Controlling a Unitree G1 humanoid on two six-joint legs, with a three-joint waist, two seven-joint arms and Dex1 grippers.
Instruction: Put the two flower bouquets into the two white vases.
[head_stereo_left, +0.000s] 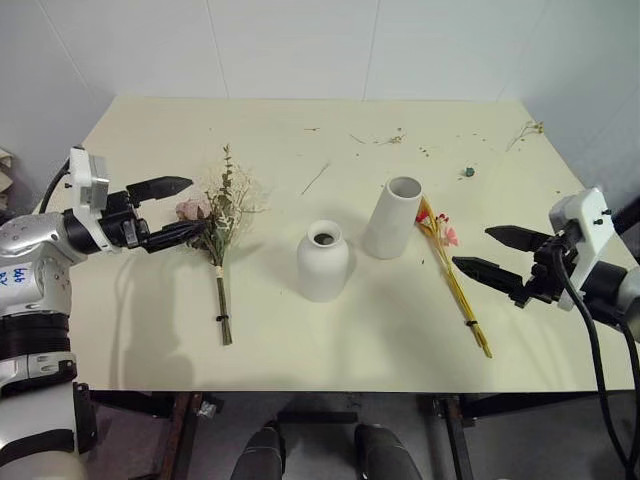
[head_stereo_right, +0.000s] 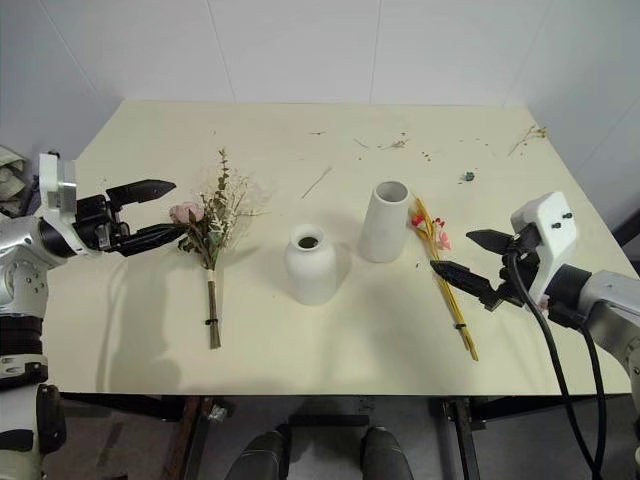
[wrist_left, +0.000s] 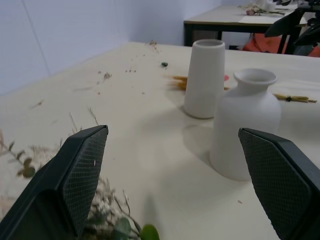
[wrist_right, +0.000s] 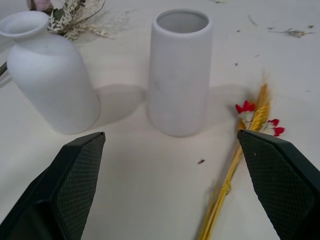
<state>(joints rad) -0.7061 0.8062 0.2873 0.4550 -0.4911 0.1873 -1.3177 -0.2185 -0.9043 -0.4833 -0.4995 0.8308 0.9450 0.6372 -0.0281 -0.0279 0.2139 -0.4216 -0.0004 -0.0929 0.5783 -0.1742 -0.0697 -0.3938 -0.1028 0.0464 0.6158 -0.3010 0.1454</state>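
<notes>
Looking at the table (head_stereo_left: 130, 330): both vases stand upright mid-table, mouths up and unobstructed, so they're ready to receive stems. Squat vase (head_stereo_left: 324, 262) is at the centre; cylinder vase (head_stereo_left: 393, 217) sits just beside it at 1 o'clock, apart, not touching.

Rose bouquet (head_stereo_left: 218, 225) lies flat at 9 o'clock from the squat vase, blooms toward 12, tied stems toward 6. Wheat bundle (head_stereo_left: 452, 270) lies flat at 3 o'clock from the cylinder, head near its base, stems running toward 5 o'clock. Each bunch sits on the side of the arm that would take it, which I read as one bouquet per arm.

Left gripper (head_stereo_left: 168, 210) hangs level with jaws spread wide, holding nothing, its fingers at the bouquet's head end; lower finger looks close to the pink rose, contact unclear. Right gripper (head_stereo_left: 495, 252) is likewise spread and empty, at 3 o'clock from the wheat bundle, apart from it, pointing toward the stems.

My read: pre-grasp on both sides, nothing lifted, task not started. Left would do better lower, on the tied stems, not the blooms.

Dry twig bits (head_stereo_left: 392, 139) scattered at the far edge.

Writing: blue handwritten marks on the left forearm, not legible. No brands or labels on vases.
</notes>
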